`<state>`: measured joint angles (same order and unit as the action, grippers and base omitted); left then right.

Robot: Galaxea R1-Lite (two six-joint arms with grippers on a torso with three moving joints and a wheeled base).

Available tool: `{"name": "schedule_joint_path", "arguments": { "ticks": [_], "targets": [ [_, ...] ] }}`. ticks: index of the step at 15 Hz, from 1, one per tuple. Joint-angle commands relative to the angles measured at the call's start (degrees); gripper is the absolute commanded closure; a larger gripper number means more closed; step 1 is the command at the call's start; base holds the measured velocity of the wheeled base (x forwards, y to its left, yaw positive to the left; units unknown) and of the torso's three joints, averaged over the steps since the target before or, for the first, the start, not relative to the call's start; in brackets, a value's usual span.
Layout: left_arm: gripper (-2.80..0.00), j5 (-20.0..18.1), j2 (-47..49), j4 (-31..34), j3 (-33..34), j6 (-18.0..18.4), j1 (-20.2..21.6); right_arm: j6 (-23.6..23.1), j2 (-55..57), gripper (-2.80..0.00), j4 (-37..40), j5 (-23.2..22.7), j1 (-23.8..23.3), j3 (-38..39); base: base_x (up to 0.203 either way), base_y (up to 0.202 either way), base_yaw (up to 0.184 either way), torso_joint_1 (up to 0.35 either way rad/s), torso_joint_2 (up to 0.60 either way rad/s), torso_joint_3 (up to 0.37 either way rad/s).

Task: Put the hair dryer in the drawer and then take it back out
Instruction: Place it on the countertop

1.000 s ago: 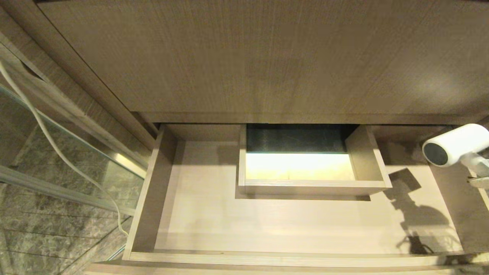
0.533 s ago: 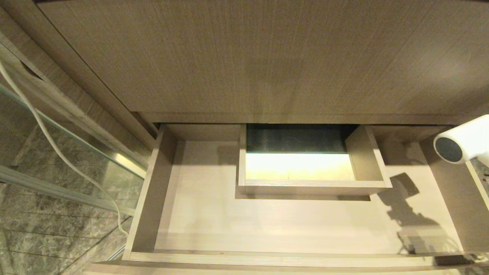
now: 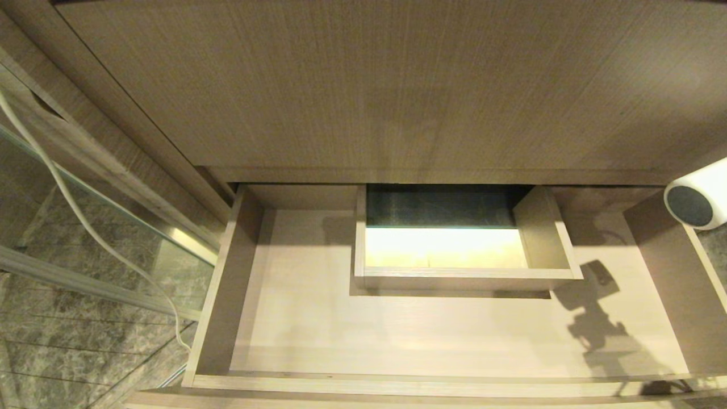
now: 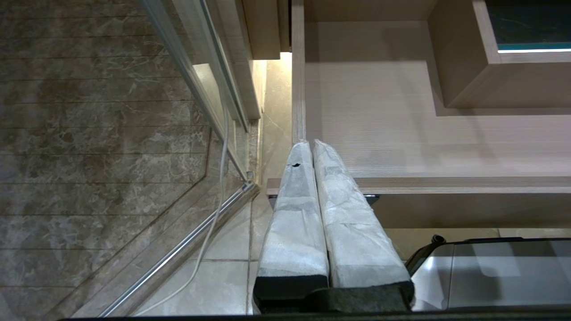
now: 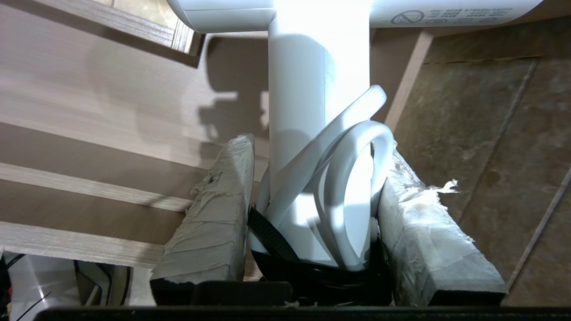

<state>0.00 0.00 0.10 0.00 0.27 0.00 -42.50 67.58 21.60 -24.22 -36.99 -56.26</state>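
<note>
The white hair dryer (image 3: 697, 196) hangs at the far right of the head view, above the drawer's right side wall, its dark grey end face pointing toward me. In the right wrist view my right gripper (image 5: 317, 147) is shut on the hair dryer's handle (image 5: 308, 98), with the white cord (image 5: 357, 178) looped round it between the taped fingers (image 5: 209, 214). The drawer (image 3: 397, 383) stands pulled out, its pale floor bare around the boxed cut-out (image 3: 466, 278). My left gripper (image 4: 311, 143) is shut and holds nothing, parked by the drawer's (image 4: 401, 133) front left corner.
A taller wood-grain panel (image 3: 397, 85) rises behind the drawer. On the left are a glass panel with a metal rail (image 3: 85, 284), a loose white cable (image 3: 74, 210) and a marble floor. The robot's base (image 4: 490, 272) sits below the drawer front.
The hair dryer has moved up and to the right, now partly past the picture's edge, and the gripper below it has left the head view. Its shadow on the drawer floor has shrunk and shifted.
</note>
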Motion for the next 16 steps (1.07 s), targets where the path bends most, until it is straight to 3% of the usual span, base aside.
{"name": "schedule_joint_path", "arguments": {
  "ticks": [1, 16],
  "targets": [
    [0.00, 0.0, 0.0, 0.0, 0.0, 0.0, 0.0, -0.2, -1.2, 0.00, 0.3, -0.2, -0.5, -0.3, 0.000, 0.000, 0.000, 0.000, 0.00, 0.000],
    [0.00, 0.0, 0.0, 0.0, 0.1, 0.0, 0.0, -0.2, -5.6, 0.00, 6.3, -0.6, -0.7, -2.2, 0.000, 0.000, 0.000, 0.000, 0.00, 0.000]
  ]
}}
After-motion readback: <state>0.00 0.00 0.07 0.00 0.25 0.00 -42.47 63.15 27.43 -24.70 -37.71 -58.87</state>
